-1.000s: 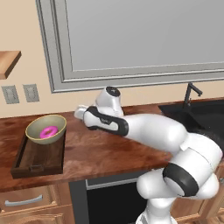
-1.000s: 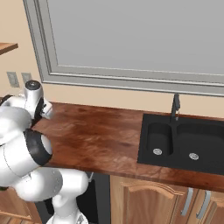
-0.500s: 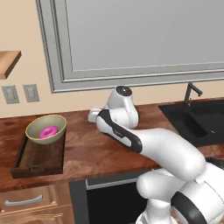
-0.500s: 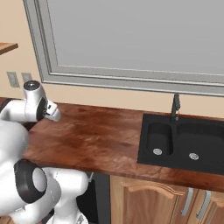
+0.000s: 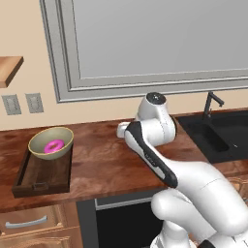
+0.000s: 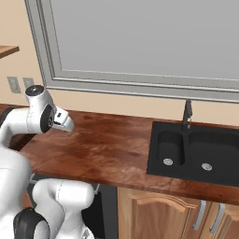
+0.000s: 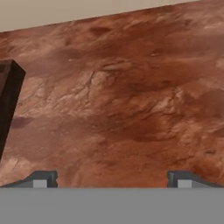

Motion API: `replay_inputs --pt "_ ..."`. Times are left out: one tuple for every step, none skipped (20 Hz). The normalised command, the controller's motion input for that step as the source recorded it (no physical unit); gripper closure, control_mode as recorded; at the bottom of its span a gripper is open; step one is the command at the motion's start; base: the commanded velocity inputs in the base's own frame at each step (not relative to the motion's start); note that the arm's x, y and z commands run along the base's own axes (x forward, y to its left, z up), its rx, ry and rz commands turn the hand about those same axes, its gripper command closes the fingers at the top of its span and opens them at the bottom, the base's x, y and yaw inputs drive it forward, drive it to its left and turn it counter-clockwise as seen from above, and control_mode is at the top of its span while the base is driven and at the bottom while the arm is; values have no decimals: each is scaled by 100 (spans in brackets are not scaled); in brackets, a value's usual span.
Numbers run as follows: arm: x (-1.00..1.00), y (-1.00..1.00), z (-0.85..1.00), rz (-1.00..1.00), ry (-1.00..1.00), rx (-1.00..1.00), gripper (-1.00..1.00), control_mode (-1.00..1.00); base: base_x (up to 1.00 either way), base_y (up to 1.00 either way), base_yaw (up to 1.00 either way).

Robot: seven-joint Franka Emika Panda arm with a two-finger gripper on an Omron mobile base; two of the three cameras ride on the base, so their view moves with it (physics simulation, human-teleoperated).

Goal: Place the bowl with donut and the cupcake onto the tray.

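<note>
The bowl (image 5: 51,142) with the pink donut (image 5: 53,146) in it already sits on the far end of the tray (image 5: 41,177), which lies at the left end of the worktop (image 5: 104,167) near its front edge, so that half of the job looks done. No cupcake can be made out, and the gripper (image 7: 111,178), its jaws wide apart and empty, hangs over bare worktop just beside the tray's corner. The next move, I judge, calls for finding the cupcake.

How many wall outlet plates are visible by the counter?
2. The left outlet plate and the right outlet plate sit side by side on the wall above the tray. Others may be hidden.
</note>
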Motion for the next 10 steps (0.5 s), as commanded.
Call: replay_inputs --pt "-63 -60 41 0 0 -8 -100 -100 0 0 0" --pt "-57 -56 41 0 0 -7 -100 -100 0 0 0" --pt "-55 -58 38 0 0 -7 -100 -100 0 0 0" --pt "-54 -59 34 0 0 -7 -100 -100 0 0 0" --pt "-46 -50 40 0 0 -7 -100 -100 0 0 0" --pt "-44 -44 44 0 0 -6 -100 -100 0 0 0" --pt "-50 -39 44 0 0 -4 -100 -100 0 0 0" --pt "-48 -31 47 0 0 -1 -100 -100 0 0 0" --pt "-46 -19 48 0 -1 -2 -100 -100 0 0 0" --pt "-49 -20 48 2 -4 0 -100 -100 0 0 0"
